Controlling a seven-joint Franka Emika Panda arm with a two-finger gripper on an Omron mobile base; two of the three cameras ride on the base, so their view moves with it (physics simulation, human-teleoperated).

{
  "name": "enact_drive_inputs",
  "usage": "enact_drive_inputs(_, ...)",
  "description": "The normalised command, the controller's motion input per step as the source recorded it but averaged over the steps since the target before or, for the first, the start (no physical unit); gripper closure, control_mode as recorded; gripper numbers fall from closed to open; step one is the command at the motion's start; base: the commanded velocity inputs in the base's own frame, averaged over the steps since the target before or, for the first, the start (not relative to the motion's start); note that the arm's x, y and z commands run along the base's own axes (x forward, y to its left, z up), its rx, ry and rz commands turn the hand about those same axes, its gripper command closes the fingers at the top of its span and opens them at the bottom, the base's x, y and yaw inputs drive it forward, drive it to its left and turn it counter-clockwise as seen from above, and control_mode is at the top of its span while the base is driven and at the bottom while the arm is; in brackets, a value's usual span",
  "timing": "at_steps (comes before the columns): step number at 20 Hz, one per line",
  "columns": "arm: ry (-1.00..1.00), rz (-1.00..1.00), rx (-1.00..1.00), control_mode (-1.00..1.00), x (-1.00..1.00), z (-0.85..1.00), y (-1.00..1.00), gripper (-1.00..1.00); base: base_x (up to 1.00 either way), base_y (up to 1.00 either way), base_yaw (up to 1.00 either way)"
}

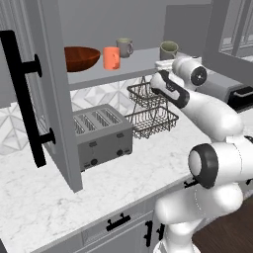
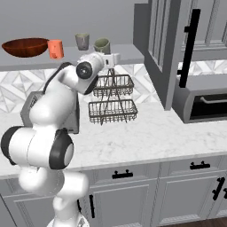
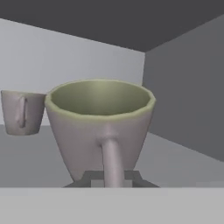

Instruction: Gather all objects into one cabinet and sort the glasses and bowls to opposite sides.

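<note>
On the open wall cabinet's grey shelf [image 1: 141, 62] stand a wide red-brown bowl [image 1: 81, 57] at the left, an orange cup [image 1: 111, 58] beside it, a grey-beige mug [image 1: 124, 47] further back and a second grey-beige mug [image 1: 168, 49] at the right. From the other side the order reads bowl [image 2: 25, 46], orange cup [image 2: 56, 48], mug [image 2: 82, 41], mug [image 2: 102, 45]. My gripper [image 3: 111, 177] is shut on the handle of the right mug [image 3: 100, 122], which is tipped with its open top towards me. The other mug [image 3: 22, 111] stands behind it to the left.
The cabinet's left door [image 1: 49, 99] swings open over the counter, its black bar handle [image 1: 22, 99] facing out. A toaster [image 1: 101, 133] and a two-tier wire rack [image 1: 150, 111] sit under the shelf. The right door [image 2: 170, 53] hangs open above a toaster oven [image 2: 204, 102].
</note>
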Motion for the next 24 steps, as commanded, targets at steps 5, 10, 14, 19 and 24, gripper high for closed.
enact_drive_inputs(5,0.01,-0.02,0.0,-1.0,0.88,-0.21,0.08,1.0,0.0,0.0,0.0)
enact_drive_inputs(10,0.08,-0.02,0.0,-1.0,0.89,-0.11,0.0,1.0,0.0,0.0,0.0)
enact_drive_inputs(14,0.16,-0.02,0.0,-1.0,1.0,-0.08,0.0,1.0,0.0,0.0,0.0)
enact_drive_inputs(19,0.19,0.0,0.0,-1.0,1.0,-0.22,0.0,1.0,0.0,0.0,0.0)
enact_drive_inputs(24,0.2,0.0,0.0,-1.0,1.0,-0.34,0.0,1.0,0.0,0.0,0.0)
